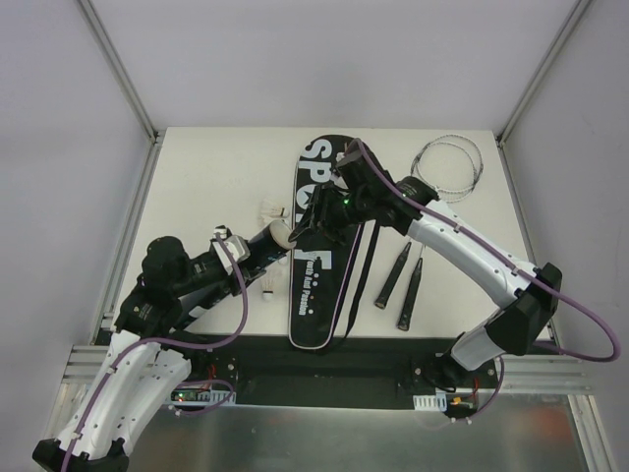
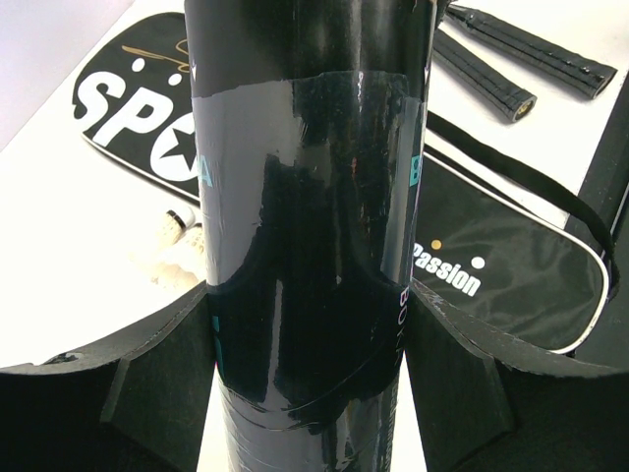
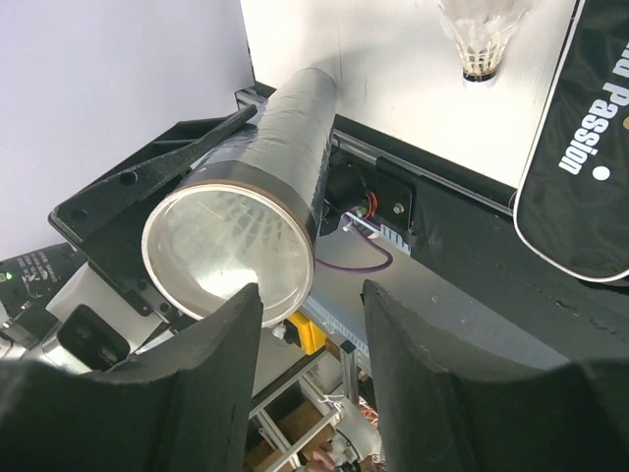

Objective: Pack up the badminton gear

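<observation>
My left gripper [image 2: 310,364] is shut on the long black tube [image 2: 310,197], which it holds off the table and slanted toward the bag [image 1: 319,265], a black one lettered SPORT. The tube's round mouth [image 3: 226,246] faces my right gripper [image 3: 313,295], and pale feather shapes show faintly inside it. That gripper is open and empty, hovering just off the mouth's rim above the bag [image 3: 580,157]. White shuttlecocks [image 1: 273,211] lie left of the bag; one [image 3: 482,34] shows in the right wrist view. Two rackets [image 1: 447,167] lie at the right, handles [image 1: 401,280] toward me.
The bag's strap [image 2: 521,177] trails across the table between the bag and the racket handles [image 2: 491,74]. Another shuttlecock [image 1: 272,285] lies by the bag's near left edge. Metal frame posts [image 1: 118,69] rise at the table's back corners.
</observation>
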`<act>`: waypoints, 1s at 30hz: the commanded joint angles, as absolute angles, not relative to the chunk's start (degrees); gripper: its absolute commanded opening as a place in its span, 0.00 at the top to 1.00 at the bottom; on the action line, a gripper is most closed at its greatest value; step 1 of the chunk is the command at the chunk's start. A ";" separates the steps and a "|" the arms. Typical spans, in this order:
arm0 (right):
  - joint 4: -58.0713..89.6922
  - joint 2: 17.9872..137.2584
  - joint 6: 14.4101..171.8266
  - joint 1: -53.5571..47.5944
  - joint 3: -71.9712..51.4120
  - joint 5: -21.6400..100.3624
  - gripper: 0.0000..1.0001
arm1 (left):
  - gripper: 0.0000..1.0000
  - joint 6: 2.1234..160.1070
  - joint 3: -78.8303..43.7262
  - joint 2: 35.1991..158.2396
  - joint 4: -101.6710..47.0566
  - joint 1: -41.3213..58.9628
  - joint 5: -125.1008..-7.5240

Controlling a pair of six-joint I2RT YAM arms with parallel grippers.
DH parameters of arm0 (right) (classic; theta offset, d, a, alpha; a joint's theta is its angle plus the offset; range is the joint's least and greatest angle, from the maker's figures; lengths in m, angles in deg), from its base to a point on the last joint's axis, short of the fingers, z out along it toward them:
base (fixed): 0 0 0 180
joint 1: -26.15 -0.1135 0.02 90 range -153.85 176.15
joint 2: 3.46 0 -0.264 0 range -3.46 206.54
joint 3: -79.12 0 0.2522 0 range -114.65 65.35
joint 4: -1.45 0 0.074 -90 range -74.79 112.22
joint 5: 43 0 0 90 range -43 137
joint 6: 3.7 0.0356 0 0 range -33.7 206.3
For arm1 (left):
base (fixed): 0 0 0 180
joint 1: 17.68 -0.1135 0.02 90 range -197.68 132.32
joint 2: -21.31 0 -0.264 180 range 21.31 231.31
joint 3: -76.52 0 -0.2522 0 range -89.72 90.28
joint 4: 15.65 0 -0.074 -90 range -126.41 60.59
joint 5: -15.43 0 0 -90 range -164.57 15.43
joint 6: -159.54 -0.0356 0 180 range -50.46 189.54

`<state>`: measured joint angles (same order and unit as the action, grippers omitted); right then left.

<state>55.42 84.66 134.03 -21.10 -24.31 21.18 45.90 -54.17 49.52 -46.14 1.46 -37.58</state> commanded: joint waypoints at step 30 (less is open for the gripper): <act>98.78 96.12 107.60 -29.83 -52.84 56.17 1.00 | 1.00 32.97 -57.73 46.71 -40.22 1.66 -48.38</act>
